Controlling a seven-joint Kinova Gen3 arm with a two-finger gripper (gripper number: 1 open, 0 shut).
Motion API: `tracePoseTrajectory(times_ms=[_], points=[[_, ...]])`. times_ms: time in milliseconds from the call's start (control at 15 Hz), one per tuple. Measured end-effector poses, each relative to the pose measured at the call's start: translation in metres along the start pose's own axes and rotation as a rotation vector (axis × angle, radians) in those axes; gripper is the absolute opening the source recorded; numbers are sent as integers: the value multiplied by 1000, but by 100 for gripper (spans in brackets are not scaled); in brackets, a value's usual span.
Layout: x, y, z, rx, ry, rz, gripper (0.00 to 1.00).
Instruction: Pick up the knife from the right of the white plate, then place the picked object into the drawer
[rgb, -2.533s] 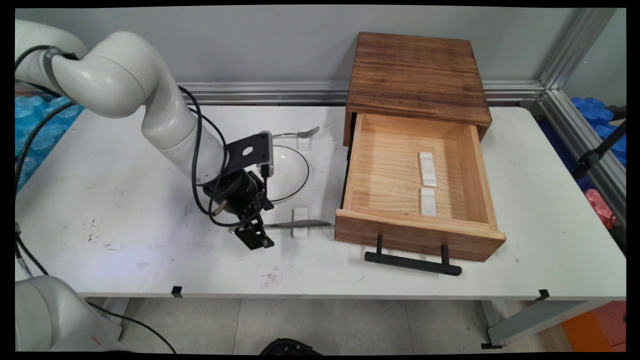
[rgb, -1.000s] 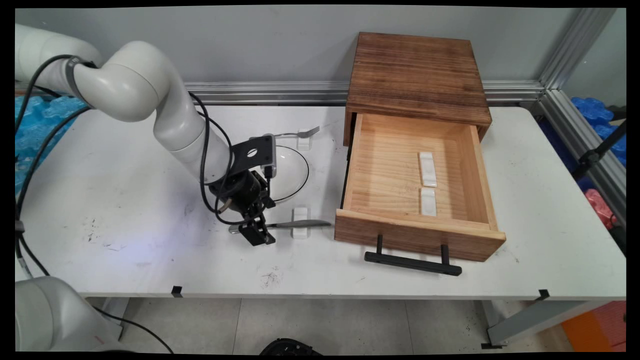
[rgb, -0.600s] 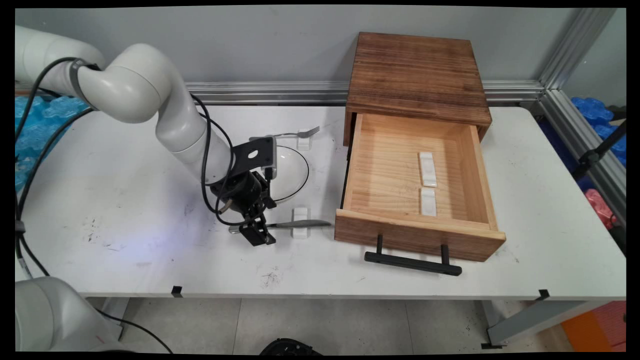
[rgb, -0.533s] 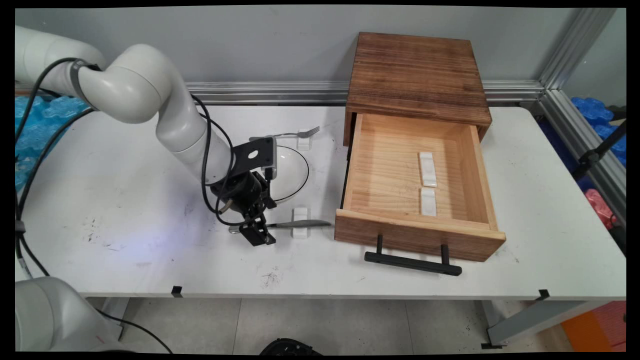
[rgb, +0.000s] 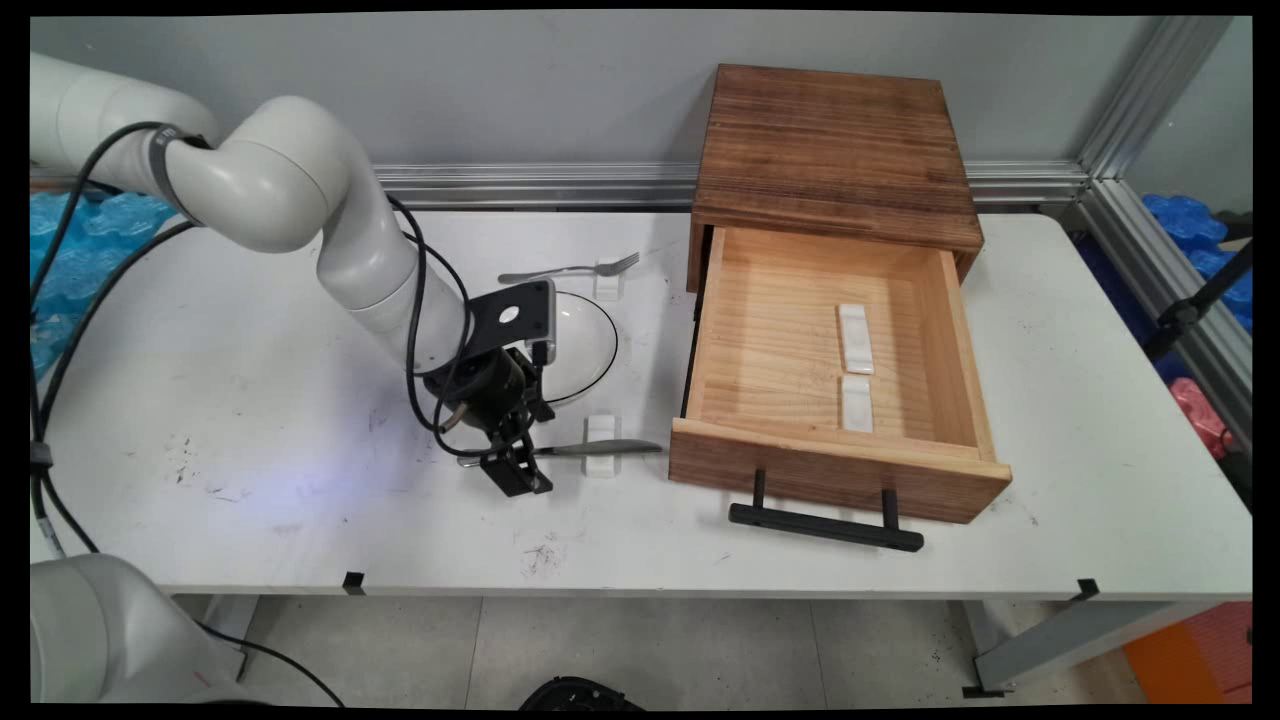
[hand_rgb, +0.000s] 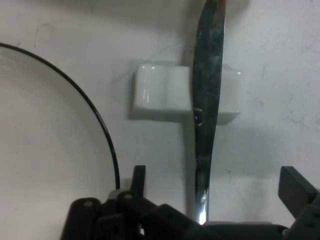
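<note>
A metal knife (rgb: 600, 448) lies across a small white rest (rgb: 600, 428) on the white table, its blade pointing toward the wooden drawer. My gripper (rgb: 515, 470) is down at the knife's handle end, open, with one finger on each side of the handle. In the hand view the knife (hand_rgb: 207, 90) runs up between the fingers (hand_rgb: 295, 187) and over the white rest (hand_rgb: 160, 97). The gripper (hand_rgb: 215, 180) is not closed on it. A clear round plate with a dark rim (rgb: 580, 345) sits just behind the hand, and its rim (hand_rgb: 107, 140) curves past on the left.
A fork (rgb: 570, 269) rests on a second white rest (rgb: 607, 285) behind the plate. To the right a wooden box (rgb: 835, 150) has its drawer (rgb: 780, 350) pulled out, with two white rests (rgb: 855, 338) inside and a black handle (rgb: 825, 525) in front.
The arm has shifted a little to the right, and the hand has settled closer over the knife's handle end. The knife, plate, fork and drawer have not moved.
</note>
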Motion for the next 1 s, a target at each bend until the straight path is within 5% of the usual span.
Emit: tracePoseTrajectory(times_ms=[67, 133, 1000], points=[[0, 0, 0, -1, 0, 1, 100], [0, 0, 1, -1, -1, 2, 0], [-1, 3, -3, -2, -3, 19, 0]])
